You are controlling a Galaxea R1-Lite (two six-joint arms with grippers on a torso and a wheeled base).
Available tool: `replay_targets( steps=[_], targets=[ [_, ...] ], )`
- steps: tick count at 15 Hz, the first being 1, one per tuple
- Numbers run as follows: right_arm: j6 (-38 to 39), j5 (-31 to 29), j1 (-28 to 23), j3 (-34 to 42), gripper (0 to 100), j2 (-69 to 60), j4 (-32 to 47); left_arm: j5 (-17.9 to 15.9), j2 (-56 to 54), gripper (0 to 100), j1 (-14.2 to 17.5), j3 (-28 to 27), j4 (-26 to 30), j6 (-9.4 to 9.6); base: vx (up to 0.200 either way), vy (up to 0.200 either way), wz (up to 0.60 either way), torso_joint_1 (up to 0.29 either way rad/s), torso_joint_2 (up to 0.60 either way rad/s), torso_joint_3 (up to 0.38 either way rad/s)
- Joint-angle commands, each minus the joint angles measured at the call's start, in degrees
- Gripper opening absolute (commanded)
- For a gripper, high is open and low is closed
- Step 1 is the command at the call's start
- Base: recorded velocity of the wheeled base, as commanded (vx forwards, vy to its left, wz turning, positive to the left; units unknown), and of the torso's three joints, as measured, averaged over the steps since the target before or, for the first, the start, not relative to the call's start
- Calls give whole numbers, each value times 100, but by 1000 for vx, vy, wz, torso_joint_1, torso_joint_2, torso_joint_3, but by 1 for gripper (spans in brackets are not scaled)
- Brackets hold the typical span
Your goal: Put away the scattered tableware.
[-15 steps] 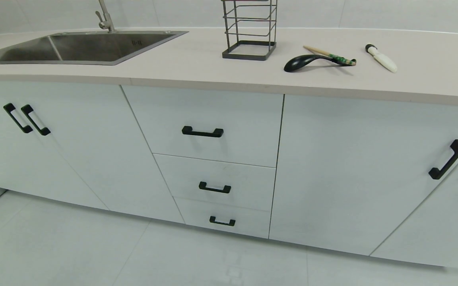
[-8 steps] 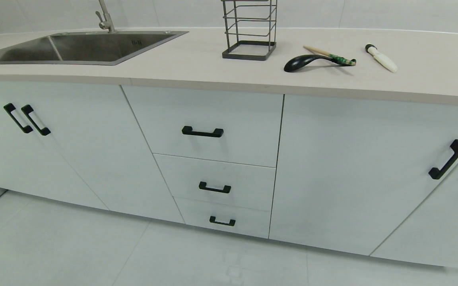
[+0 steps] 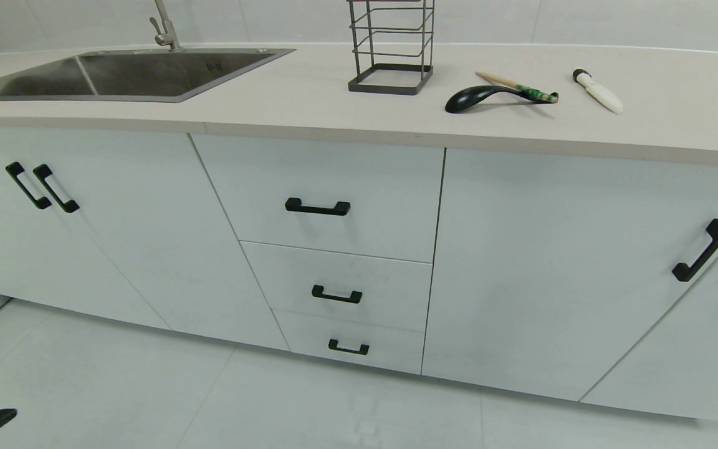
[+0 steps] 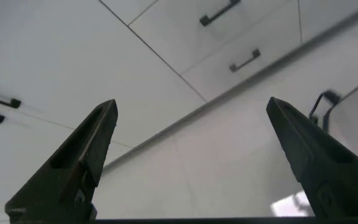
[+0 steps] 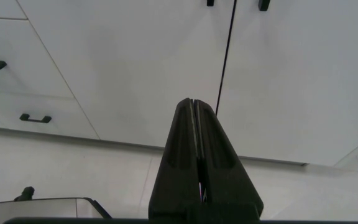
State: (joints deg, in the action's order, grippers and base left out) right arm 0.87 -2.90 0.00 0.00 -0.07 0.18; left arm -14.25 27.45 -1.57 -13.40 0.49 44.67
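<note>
Low before the cabinets, the left gripper (image 4: 191,102) hangs released, its two fingers spread wide with nothing between them. The right gripper (image 5: 193,106) is clenched, fingers pressed flat together on nothing, facing the cabinet doors (image 5: 291,74). Beyond stand the drawers (image 3: 334,249), all closed.

On the counter (image 3: 272,106) above, taking 12 o'clock as straight away from the robot, the spoon (image 3: 480,98) lies at about 1 o'clock. Its long axis runs 9 to 3, bowl at 9, handle arching toward 3. Just behind it the chopsticks (image 3: 515,85) run 10 to 4, bare wood at 10, the green end meeting the spoon's handle tip. At the spoon's 3 o'clock, apart, the white tool (image 3: 599,93) points its black cap to 11. The rack (image 3: 387,89) stands upright at the spoon's 10 o'clock, and the sink (image 3: 147,72) lies far off toward 10.
</note>
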Motion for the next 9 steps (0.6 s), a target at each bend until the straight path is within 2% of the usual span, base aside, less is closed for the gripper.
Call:
replay_targets(
  steps=[1,2,3,4,6,7,9],
  targets=[
    [1,0,0,0,0,7,-1,54,999,100,-159,-75,13,903,0,0,0,0,0,0],
    [1,0,0,0,0,7,-1,116,1166,100,-221,-93,13,1114,0,0,0,0,0,0],
    [1,0,0,0,0,7,-1,177,1394,100,-291,-102,13,1413,0,0,0,0,0,0],
    [1,0,0,0,0,7,-1,177,1579,100,-361,-102,4,1598,0,0,0,0,0,0],
    [1,0,0,0,0,7,-1,221,1904,100,-440,-269,-22,1818,0,0,0,0,0,0],
    [1,0,0,0,0,7,-1,265,2124,100,-458,-444,-22,1985,0,0,0,0,0,0],
    [1,0,0,0,0,7,-1,309,2783,100,-739,-972,-22,2582,0,0,0,0,0,0]
  ],
)
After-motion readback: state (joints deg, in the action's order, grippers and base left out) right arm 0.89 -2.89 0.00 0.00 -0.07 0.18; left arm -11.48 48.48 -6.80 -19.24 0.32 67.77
